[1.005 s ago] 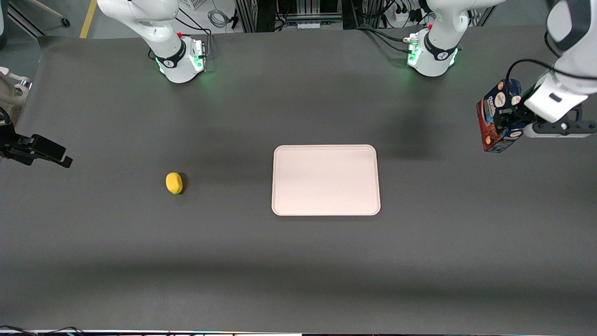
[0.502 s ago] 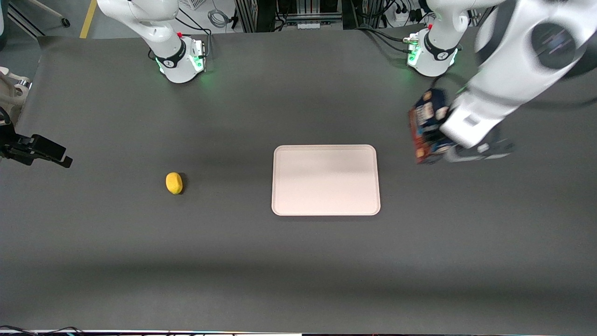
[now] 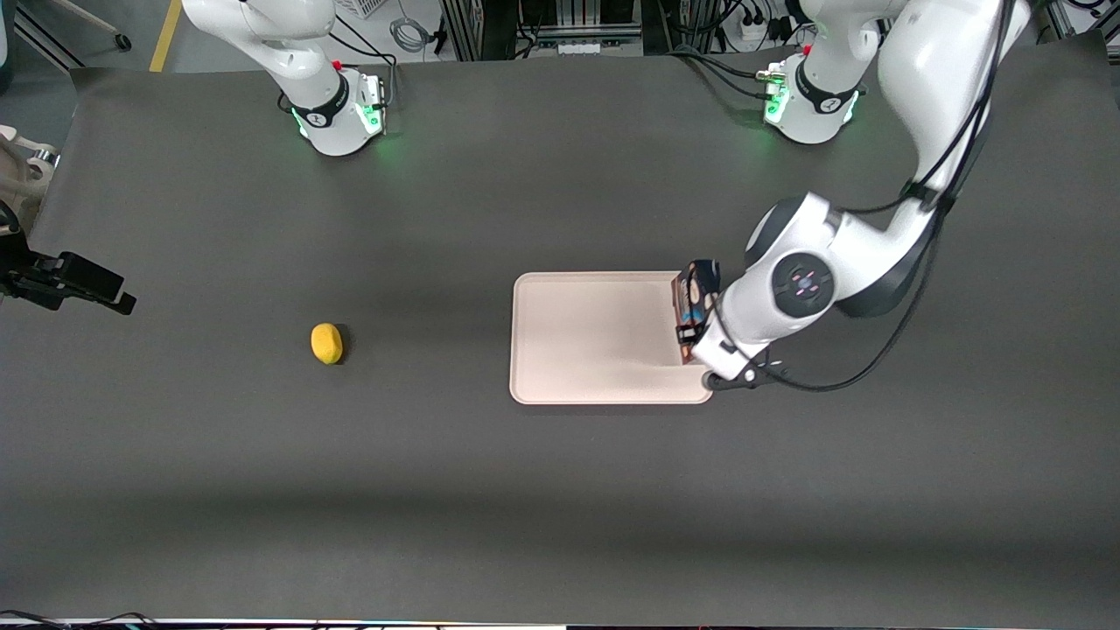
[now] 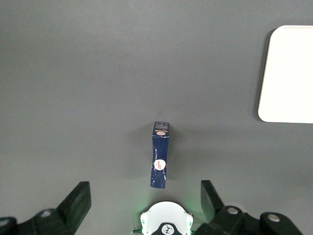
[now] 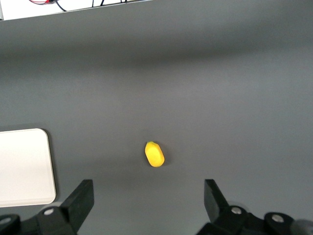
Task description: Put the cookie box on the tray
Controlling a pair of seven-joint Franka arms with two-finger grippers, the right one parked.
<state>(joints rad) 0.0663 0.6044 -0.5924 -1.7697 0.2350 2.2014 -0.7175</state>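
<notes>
Dark grey mat over the whole table, arm bases and cables along the edge farthest from the front camera.

Front view: the left gripper is over the tray, right at its working-arm end. The cookie box is pinched in the jaws, standing on end. I can't tell whether its bottom touches the tray or hangs just above it. A little yellow lemon thing sits well apart, toward the parked arm's end, and isn't involved.

Progress-wise, I'd say the carry is basically done. What's left is setting the box down, letting go and backing off. It's close to the rim, so a nudge further inward wouldn't hurt.

Compared with half a second ago, the box has come in from over bare mat on the working arm's side to over the tray, and the arm has folded in. Tray and lemon haven't budged.

Left wrist view: weirdly, it doesn't agree. It has the cookie box on bare mat, apart from the tray, with the fingers spread wide and touching nothing. I'd go with the front view here.

Right wrist view: just the lemon thing and a corner of the tray.
</notes>
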